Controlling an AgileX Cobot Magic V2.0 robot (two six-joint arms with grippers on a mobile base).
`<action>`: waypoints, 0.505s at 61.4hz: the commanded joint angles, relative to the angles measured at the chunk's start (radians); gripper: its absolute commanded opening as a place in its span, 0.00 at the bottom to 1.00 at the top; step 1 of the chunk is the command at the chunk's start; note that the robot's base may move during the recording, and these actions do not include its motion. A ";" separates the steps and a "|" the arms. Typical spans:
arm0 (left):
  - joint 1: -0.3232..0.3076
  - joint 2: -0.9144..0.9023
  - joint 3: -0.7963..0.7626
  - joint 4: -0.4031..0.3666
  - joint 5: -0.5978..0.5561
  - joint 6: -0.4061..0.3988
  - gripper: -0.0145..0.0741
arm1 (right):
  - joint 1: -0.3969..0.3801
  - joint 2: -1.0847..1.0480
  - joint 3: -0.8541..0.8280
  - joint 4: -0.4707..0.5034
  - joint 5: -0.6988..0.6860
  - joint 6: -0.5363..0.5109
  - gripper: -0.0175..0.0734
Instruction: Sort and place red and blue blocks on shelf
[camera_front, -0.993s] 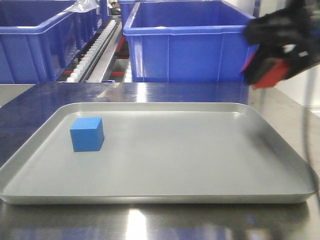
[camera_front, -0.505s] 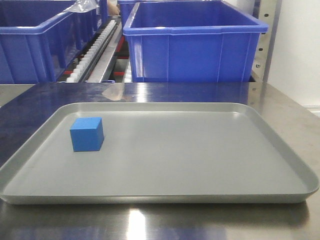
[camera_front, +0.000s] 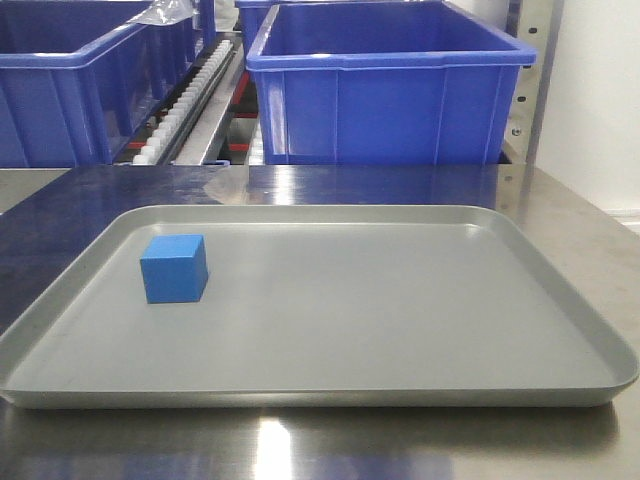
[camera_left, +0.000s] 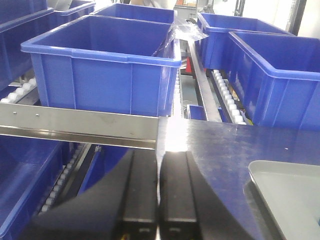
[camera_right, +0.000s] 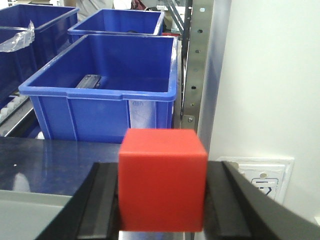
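Right wrist view: right gripper (camera_right: 162, 200) squeezes red block (camera_right: 162, 175), one finger on each side. Blue bin (camera_right: 100, 107) past it at 11 o'clock. Post of shelf (camera_right: 197, 65) at 12 o'clock. Left wrist view: left gripper (camera_left: 158, 185) fingers pressed together, nothing between them. Steel rail (camera_left: 75, 127) ahead at 10 o'clock, big blue bins (camera_left: 105, 65) behind it. Front view: blue block (camera_front: 174, 268) sits flat in grey tray (camera_front: 300, 398), near its 9 o'clock edge. Tray on shiny table (camera_front: 560, 200).
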 joint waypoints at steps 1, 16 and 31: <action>-0.001 -0.008 0.023 -0.005 -0.078 -0.007 0.30 | -0.006 0.004 -0.028 0.002 -0.076 -0.010 0.27; -0.001 -0.008 0.023 -0.005 -0.078 -0.007 0.30 | -0.006 0.004 -0.028 0.002 -0.075 -0.010 0.27; -0.001 -0.008 0.023 -0.005 -0.078 -0.007 0.30 | -0.006 0.004 -0.028 0.002 -0.075 -0.010 0.27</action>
